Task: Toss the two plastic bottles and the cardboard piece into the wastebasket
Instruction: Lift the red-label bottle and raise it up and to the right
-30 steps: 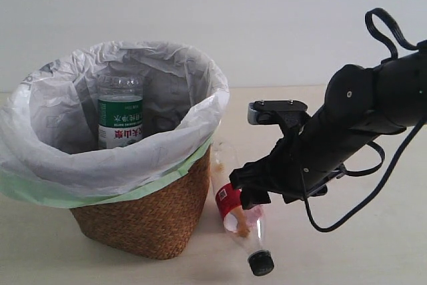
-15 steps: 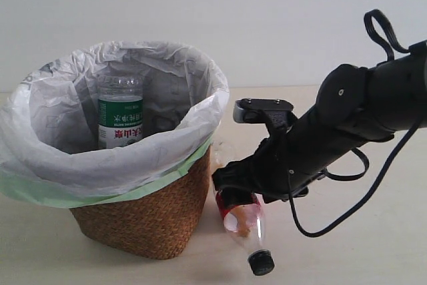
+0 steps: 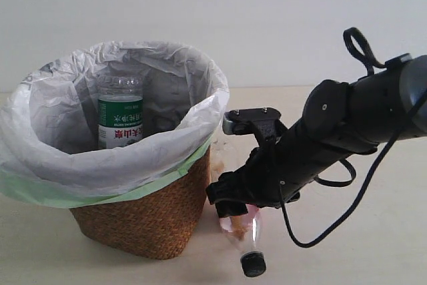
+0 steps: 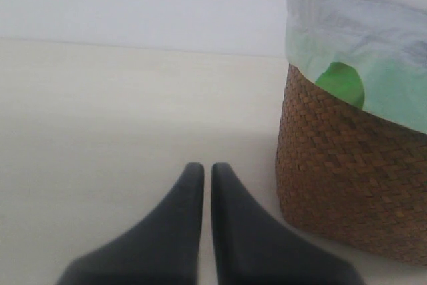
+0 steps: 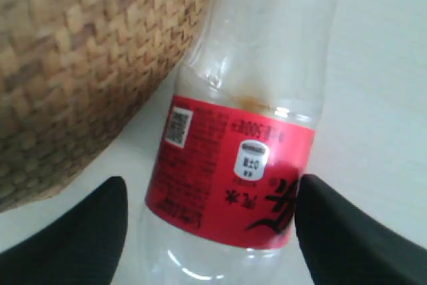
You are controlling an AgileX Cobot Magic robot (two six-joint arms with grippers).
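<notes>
The brown wicker wastebasket (image 3: pixel 147 221) with its white liner stands at the left. The green-labelled bottle (image 3: pixel 120 115) stands upright inside it. The red-labelled bottle (image 3: pixel 245 228) lies on the table against the basket's right side, black cap toward the front. My right gripper (image 3: pixel 230 201) is down over its label. In the right wrist view the gripper (image 5: pixel 212 185) is open, one finger on each side of the red-labelled bottle (image 5: pixel 233 171), with the wastebasket (image 5: pixel 80 51) beside it. My left gripper (image 4: pixel 207 168) is shut and empty, near the wastebasket (image 4: pixel 340 185). The cardboard piece is not in view.
A pale table top (image 3: pixel 373 245) runs to a white wall behind. The right arm's black cable (image 3: pixel 333 221) loops down beside the arm. The liner's pale green edge (image 4: pixel 340 85) hangs over the wicker rim.
My right arm has moved left, bringing its open fingers over the red bottle's label. The bottle's cap end has shifted slightly left. The basket and green bottle have not moved.
</notes>
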